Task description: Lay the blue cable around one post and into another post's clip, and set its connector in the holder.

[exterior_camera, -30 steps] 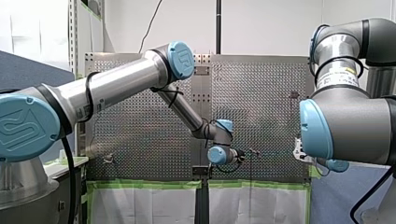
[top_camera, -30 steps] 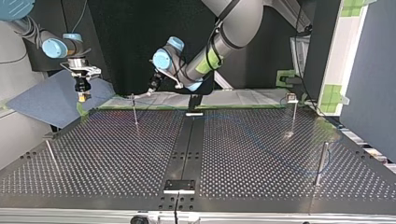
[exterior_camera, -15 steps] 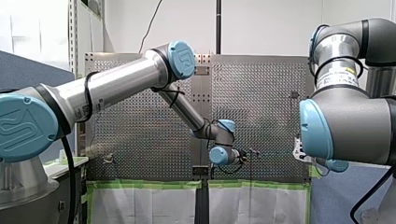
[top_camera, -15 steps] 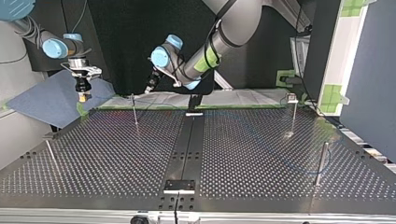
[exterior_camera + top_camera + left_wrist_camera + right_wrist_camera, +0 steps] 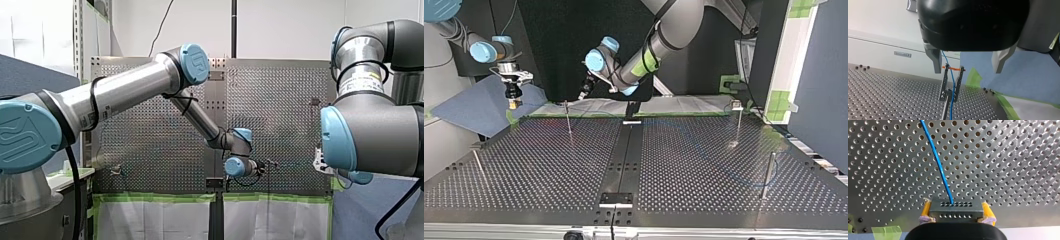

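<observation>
One step remains, we judge: left gripper (image 5: 968,71) spread above clipped thin blue cable (image 5: 940,170); right gripper (image 5: 956,212) clenches grey perforated connector (image 5: 955,208), awaiting seating.

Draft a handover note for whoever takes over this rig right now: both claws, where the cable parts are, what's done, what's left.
Left claw: open, holding nothing, with the clip just ahead of it.
Right claw: shut on the connector, held in the air at the top view's left.
Blue cable: leaves the connector and passes between the clip's prongs. A faint blue curve by the post at the top view's right suggests it goes round that one.
Done: cable in the clip, and probably the wrap.
Left: set the connector in the holder, which I cannot pick out for sure.
</observation>
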